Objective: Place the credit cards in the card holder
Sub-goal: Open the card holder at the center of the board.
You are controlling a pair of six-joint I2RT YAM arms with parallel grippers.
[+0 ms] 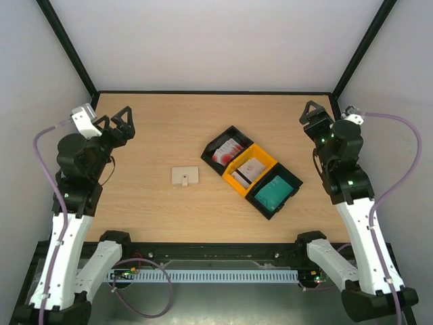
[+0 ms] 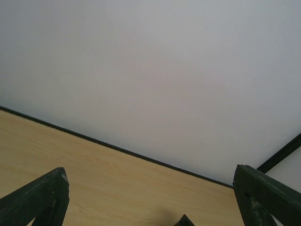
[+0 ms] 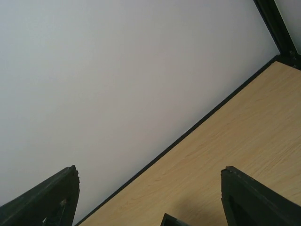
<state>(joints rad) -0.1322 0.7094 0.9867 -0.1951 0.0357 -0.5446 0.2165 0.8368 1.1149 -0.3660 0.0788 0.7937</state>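
**No card lifted yet: first pick ahead**

From above, you see the credit cards [image 1: 249, 169] in the tray [image 1: 216, 140]; the card holder [image 1: 185, 176] lies left of it; left gripper [image 1: 114, 120] and right gripper [image 1: 314, 115] hover empty. Left wrist: fingers [image 2: 42, 197] spread; right wrist: fingers [image 3: 254, 197] spread; next, reach a card.

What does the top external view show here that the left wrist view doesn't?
Top only: the card holder lying flat, the tray holding a red-and-white card, a whitish card and a teal card in separate compartments, and the right pincer. Left wrist only: a close look at its own fingers, spread wide, nothing between them. Both: the wooden table, the white back wall, the open left pincer.
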